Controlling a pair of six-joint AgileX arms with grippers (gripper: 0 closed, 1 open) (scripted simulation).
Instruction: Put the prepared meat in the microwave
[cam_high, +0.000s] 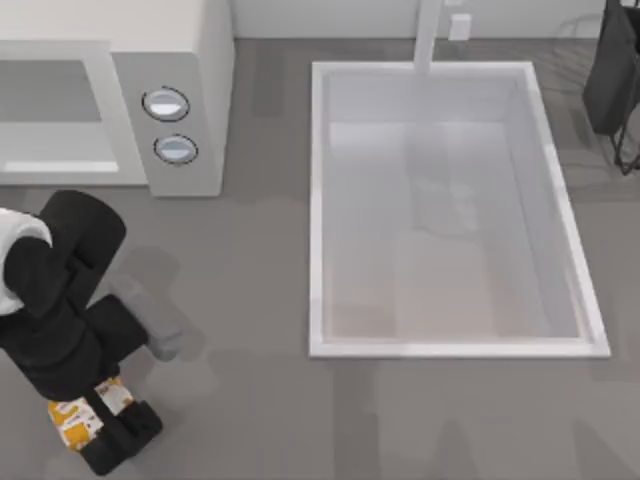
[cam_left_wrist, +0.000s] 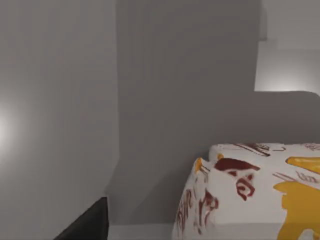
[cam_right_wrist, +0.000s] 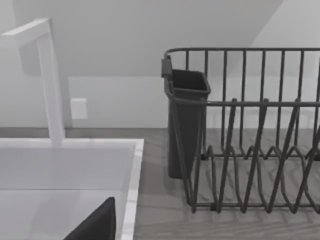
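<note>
Fingers of our left gripper straddle the prepared meat, not yet closed on it. We'd close them, lift straight, then swing gently toward the microwave.

even, soft light; faint shadow beside left arm on table; pale glare in sink

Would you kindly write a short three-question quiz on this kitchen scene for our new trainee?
1. True or false: the prepared meat already lies inside the microwave.
2. Which gripper is at the package: A) left gripper, B) the right one?
3. Fill in: right of the microwave sits the white ____.

Key: 1 false, it lies on the counter at the top view's lower left; 2 A; 3 sink.
</note>
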